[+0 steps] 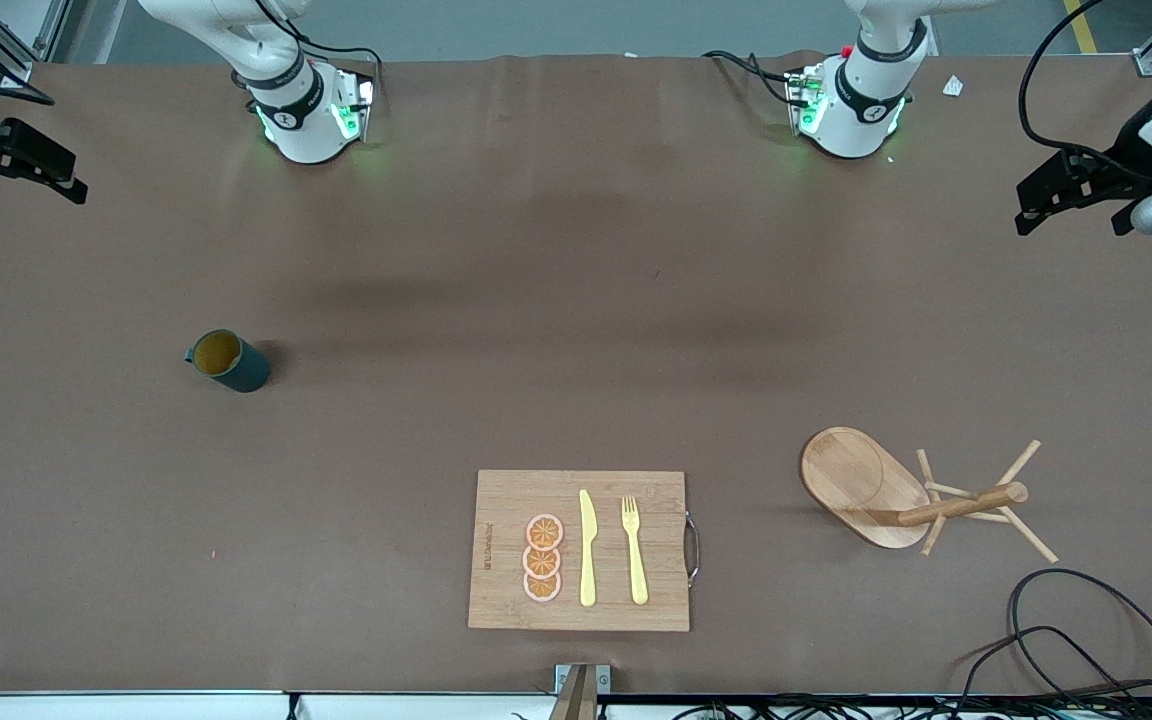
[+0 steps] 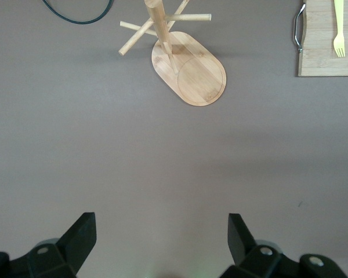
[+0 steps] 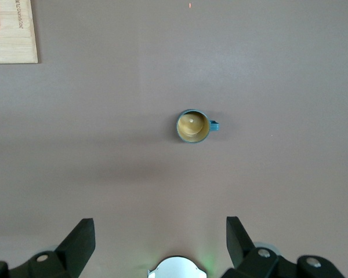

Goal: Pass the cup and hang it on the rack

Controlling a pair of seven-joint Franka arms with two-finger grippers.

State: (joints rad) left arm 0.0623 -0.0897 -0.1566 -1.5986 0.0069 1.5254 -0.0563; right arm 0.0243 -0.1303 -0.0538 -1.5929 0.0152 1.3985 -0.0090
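The dark teal cup (image 1: 227, 361) stands upright on the table toward the right arm's end, its yellowish-brown inside showing. In the right wrist view the cup (image 3: 192, 126) lies well clear of the fingers. The bamboo rack (image 1: 861, 482) stands toward the left arm's end, nearer the front camera, and its pegs are bare. It also shows in the left wrist view (image 2: 194, 72). My right gripper (image 1: 21, 178) is open and empty, raised at the right arm's end of the table; its own view (image 3: 160, 243) shows it the same. My left gripper (image 1: 1076, 200) is open and empty, raised at the left arm's end; its own view (image 2: 162, 240) shows it the same.
A wooden cutting board (image 1: 506, 500) with orange slices, a yellow knife and a yellow fork lies near the front edge, between cup and rack. Black cables (image 1: 1086, 640) loop on the table near the rack. The arm bases stand along the table's edge farthest from the front camera.
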